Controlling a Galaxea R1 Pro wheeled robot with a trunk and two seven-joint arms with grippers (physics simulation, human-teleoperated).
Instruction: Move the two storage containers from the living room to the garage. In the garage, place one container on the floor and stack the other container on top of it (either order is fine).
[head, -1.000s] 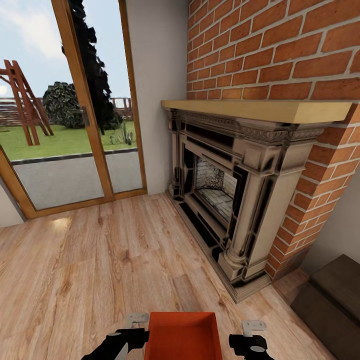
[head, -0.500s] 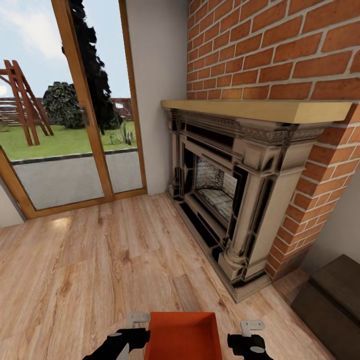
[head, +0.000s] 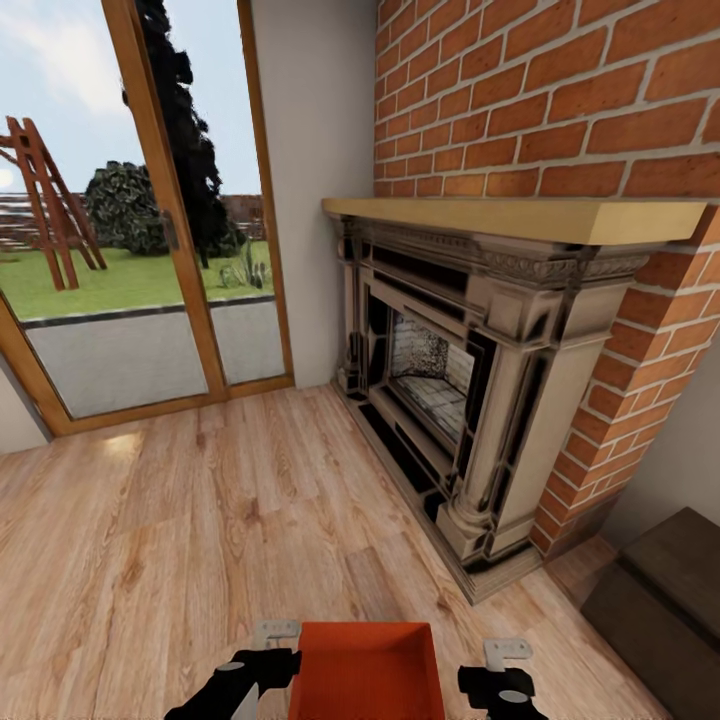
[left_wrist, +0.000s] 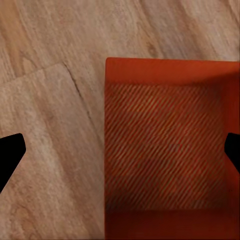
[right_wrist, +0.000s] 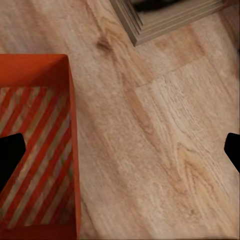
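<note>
Straddling the container's (head: 366, 670) side walls, our left gripper (left_wrist: 120, 152) and right gripper (right_wrist: 120, 152) gape apart; we risk dropping it.

Light wood plank floor (head: 200, 520) carries one orange-red storage container (head: 365, 670) near the fireplace (head: 470, 400)

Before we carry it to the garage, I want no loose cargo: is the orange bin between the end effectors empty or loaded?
Empty. The orange bin shows a bare ribbed bottom in the left wrist view, with nothing lying inside.
</note>
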